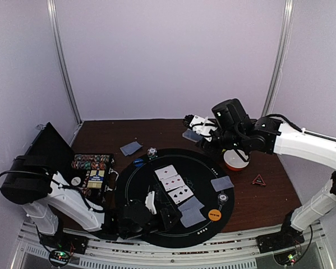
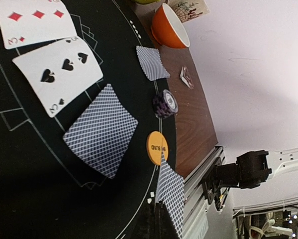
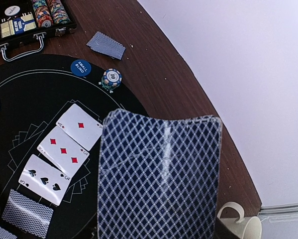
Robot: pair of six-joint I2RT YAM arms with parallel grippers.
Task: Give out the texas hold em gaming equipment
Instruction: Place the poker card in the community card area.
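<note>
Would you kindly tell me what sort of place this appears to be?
Probably a robotics test booth staged as a poker table: plain white walls enclose a wooden tabletop with a round black poker mat, face-up cards and an open chip case.

Obstacle beside black mat (image 1: pixel 207 168): orange bowl (image 1: pixel 234 165)
</note>
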